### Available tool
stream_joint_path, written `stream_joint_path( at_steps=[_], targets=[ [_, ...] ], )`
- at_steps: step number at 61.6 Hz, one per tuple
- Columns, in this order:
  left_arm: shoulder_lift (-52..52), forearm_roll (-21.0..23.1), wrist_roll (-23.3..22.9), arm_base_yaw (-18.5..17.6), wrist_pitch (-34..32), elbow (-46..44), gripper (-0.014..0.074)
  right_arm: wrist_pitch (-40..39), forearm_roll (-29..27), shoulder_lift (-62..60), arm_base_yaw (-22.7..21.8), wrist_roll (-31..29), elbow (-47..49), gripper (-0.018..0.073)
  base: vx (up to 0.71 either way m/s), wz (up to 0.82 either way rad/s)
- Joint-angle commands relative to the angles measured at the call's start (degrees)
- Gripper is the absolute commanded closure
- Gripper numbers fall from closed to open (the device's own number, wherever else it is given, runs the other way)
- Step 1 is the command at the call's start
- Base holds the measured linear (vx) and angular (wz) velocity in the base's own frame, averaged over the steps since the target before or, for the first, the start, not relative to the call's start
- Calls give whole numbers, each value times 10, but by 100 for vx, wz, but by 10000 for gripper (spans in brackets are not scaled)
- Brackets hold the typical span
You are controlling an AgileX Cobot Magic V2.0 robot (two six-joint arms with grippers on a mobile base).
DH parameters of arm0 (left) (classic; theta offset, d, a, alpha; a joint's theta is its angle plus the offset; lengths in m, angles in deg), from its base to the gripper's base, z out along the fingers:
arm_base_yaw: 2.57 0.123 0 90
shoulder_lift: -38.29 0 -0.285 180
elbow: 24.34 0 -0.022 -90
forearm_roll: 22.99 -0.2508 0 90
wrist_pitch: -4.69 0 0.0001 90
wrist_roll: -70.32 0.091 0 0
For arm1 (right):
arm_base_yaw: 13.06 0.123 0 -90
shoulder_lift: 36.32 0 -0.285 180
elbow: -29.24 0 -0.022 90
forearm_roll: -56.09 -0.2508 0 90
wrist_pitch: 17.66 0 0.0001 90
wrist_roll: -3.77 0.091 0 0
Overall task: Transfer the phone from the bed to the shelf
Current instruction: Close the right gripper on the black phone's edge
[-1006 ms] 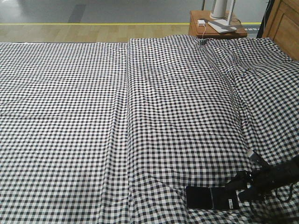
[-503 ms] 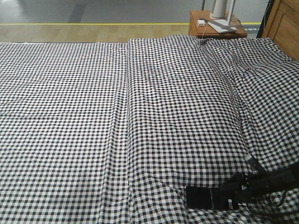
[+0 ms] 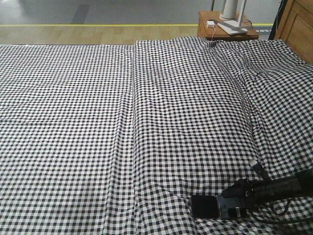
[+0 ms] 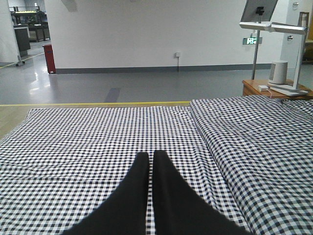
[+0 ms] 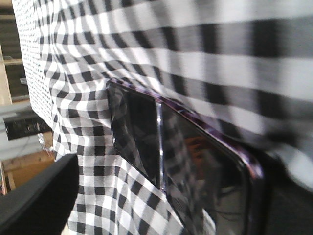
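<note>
The phone (image 3: 208, 206) lies flat on the checked bed (image 3: 146, 122) near its front edge at the lower right, glossy black with a small white label by its right end. My right gripper (image 3: 234, 201) reaches in from the right and sits over that end. In the right wrist view the phone (image 5: 195, 161) fills the middle with its purplish edge, and the right gripper (image 5: 161, 203) stands open around it, one finger (image 5: 34, 196) apart from it on the cloth. My left gripper (image 4: 147, 155) hovers shut and empty over the bed (image 4: 73, 142). I can make out the shelf.
A small brown side table (image 3: 227, 30) with a white lamp base and a charger stands past the bed's far right corner. Panelled wooden furniture (image 3: 298, 27) borders the top right. A ridge in the cloth (image 3: 134, 122) runs down the bed's middle.
My right gripper has slid left and lower onto the phone's right end. The phone has shifted slightly to the left on the cloth.
</note>
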Motion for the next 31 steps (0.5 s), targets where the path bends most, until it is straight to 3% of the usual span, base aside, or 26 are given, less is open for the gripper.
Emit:
stream_joint_path(
  at_steps=[1, 15, 31],
  targets=[
    [4, 6, -5, -4, -41, -14, 595, 59, -20, -30, 21, -17, 5, -34, 0, 0],
    [4, 6, -5, -4, -41, -14, 595, 59, -21, -30, 34, -26, 5, 37, 0, 0],
    [4, 6, -5, -4, -41, -14, 595, 71, -21, -30, 31, -29, 5, 319, 0, 0]
  ],
)
